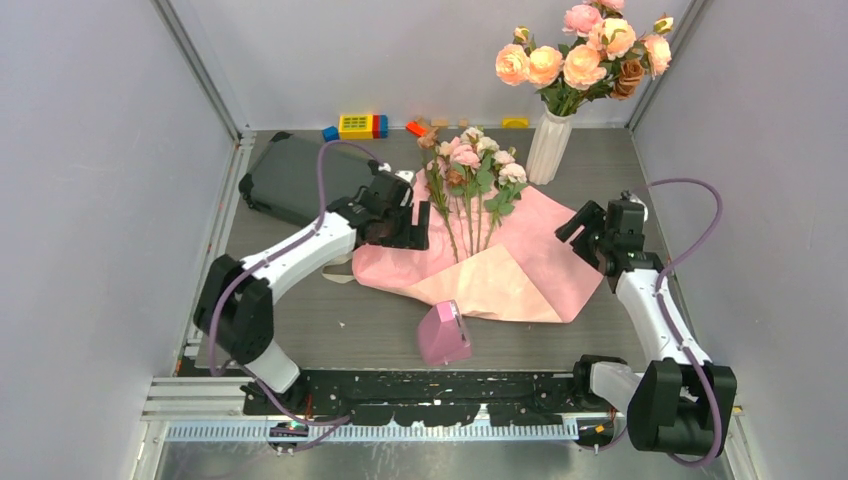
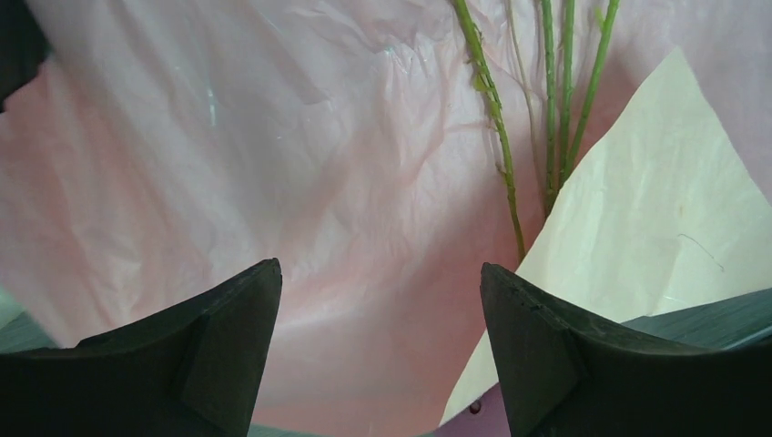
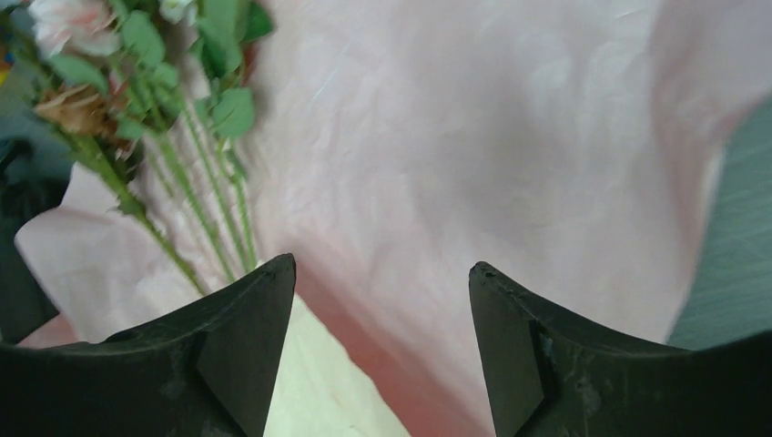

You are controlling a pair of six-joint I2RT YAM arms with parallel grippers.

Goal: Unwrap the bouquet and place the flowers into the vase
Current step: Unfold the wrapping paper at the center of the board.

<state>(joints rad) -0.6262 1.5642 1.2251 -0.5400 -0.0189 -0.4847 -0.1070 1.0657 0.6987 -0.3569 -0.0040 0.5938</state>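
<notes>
Your grey table [image 1: 300,335] sits inside pale walls [image 1: 100,150], the bouquet [image 1: 525,272] lies unwrapped just left of the vase [image 1: 548,148], its flowers [image 1: 470,168] nearest the vase, and your left gripper [image 2: 380,273] and right gripper [image 3: 382,269] both gape wide, empty.

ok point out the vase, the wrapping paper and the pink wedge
vase [image 1: 549,150], top view, ribbed white body
wrapping paper [image 1: 540,250], top view, bare pink area of its right half
pink wedge [image 1: 443,335], top view, its top face

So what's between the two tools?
The spread pink wrapping paper with the flowers lying on it, between left tool and right tool; top view shows it.
</notes>
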